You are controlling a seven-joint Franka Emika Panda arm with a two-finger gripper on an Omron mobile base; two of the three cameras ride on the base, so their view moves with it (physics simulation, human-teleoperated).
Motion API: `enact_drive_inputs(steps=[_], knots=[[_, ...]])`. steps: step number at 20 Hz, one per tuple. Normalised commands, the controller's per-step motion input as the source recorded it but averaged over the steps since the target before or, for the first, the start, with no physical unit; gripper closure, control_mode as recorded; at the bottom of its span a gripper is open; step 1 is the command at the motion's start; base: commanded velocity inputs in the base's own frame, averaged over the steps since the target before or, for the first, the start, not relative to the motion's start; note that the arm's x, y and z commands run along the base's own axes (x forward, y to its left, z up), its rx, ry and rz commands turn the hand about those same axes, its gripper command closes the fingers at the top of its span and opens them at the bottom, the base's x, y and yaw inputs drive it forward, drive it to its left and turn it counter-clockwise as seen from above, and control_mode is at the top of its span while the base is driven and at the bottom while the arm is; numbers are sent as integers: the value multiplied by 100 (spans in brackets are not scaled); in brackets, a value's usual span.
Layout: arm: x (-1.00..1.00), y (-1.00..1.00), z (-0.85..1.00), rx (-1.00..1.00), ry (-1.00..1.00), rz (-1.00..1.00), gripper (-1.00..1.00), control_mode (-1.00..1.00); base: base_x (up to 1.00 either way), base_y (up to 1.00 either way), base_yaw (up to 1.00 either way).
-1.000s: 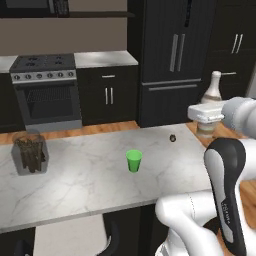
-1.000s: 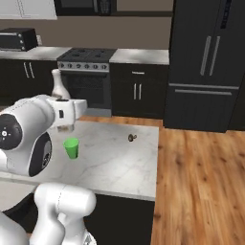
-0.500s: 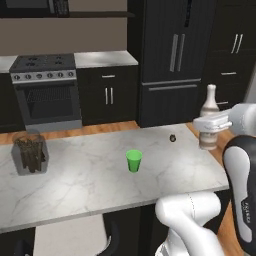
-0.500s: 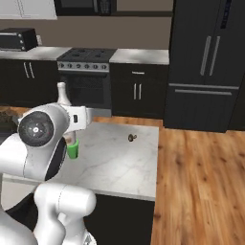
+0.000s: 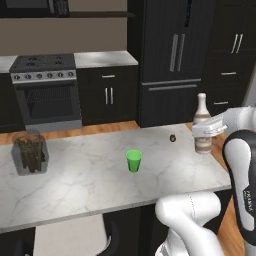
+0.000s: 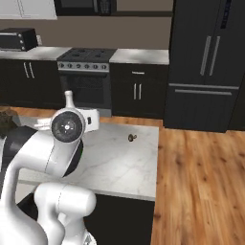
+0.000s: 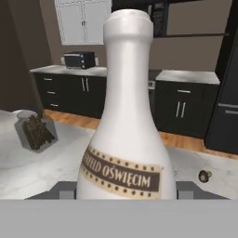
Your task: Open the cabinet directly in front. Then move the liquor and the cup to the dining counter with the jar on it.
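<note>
The gripper (image 5: 204,131) is clamped on the bottle (image 5: 202,123), which is still in the air — the cup at the counter's (image 5: 85,185) centre, the jar (image 5: 30,152) at 9 o'clock. Carry the bottle on over the counter and lower it until the base sits flat, then release and withdraw straight back — no sideways drag.

One liquor (image 5: 202,131), one cup (image 5: 133,161), one jar (image 5: 30,152)

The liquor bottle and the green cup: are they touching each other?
Apart. In the left base view, bare marble lies between the liquor near the counter's right end and the cup.
</note>
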Motion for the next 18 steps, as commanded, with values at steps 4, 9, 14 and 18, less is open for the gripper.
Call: enact_drive_inputs(steps=[4, 9, 14, 18], knots=[[73, 0, -40, 0, 0, 7, 100, -100, 0, 0, 0], [70, 0, -37, 0, 0, 8, 100, -100, 0, 0, 0], [53, 1, -41, 0, 0, 9, 100, -100, 0, 0, 0], [15, 0, -30, 6, 0, 4, 100, -100, 0, 0, 0]])
